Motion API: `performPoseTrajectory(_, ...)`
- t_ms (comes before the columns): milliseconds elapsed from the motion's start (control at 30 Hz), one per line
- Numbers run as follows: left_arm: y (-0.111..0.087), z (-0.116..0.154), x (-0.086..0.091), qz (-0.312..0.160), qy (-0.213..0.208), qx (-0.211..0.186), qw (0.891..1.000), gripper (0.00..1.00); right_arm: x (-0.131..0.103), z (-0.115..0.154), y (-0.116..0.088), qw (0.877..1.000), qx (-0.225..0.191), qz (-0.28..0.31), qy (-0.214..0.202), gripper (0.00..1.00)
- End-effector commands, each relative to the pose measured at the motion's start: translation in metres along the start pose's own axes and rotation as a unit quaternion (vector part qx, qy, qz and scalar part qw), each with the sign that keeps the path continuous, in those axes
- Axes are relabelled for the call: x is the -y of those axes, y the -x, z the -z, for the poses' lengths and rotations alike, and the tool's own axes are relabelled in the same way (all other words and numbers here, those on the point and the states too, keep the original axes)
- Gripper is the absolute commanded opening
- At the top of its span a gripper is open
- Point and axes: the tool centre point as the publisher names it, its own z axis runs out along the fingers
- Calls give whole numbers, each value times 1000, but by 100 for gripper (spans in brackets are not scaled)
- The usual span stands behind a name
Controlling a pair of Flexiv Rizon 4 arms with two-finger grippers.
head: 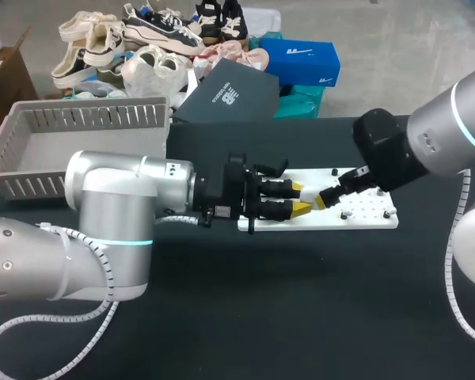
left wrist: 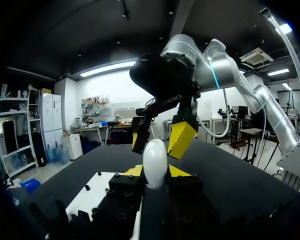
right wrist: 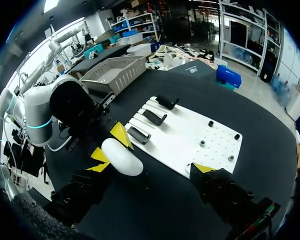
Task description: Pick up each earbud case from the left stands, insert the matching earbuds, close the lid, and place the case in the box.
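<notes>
Left claw (head: 300, 199) clamped on white earbud case (left wrist: 155, 161), right claw (head: 325, 198) spread wide just ahead, holding nothing, white board (head: 370, 216) below both claws

Left arm (head: 111, 222) lay stretched in low from the left, wrist level, left gripper (head: 299, 199) pointing sideways toward the middle, its fingers clamped from both sides on the white earbud case (left wrist: 155, 162). Right arm (head: 435, 142) bent down from the right, with the right gripper (head: 326, 198) nearly tip to tip with the left one, its fingers spread wide.
</notes>
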Motion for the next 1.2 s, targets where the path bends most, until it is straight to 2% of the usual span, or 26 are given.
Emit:
performPoseTrajectory(33,-1,-1,0,-1,0,1,1000,0,-2,-1,1,1000,3,0,-9,100)
performPoseTrajectory(433,-1,-1,0,-1,0,1,1000,0,-1,2,8,1000,4,3,-12,100)
performPoseTrajectory(800,-1,-1,0,-1,0,1,1000,0,1,9,23,999,12,20,-27,100)
performPoseTrajectory(900,-1,-1,0,-1,0,1,1000,0,5,19,27,998,21,28,-50,100)
performPoseTrajectory(1100,-1,-1,0,-1,0,1,1000,0,26,41,25,991,22,33,-129,100)
performPoseTrajectory(1200,-1,-1,0,-1,0,1,1000,0,45,46,14,978,3,38,-204,100)
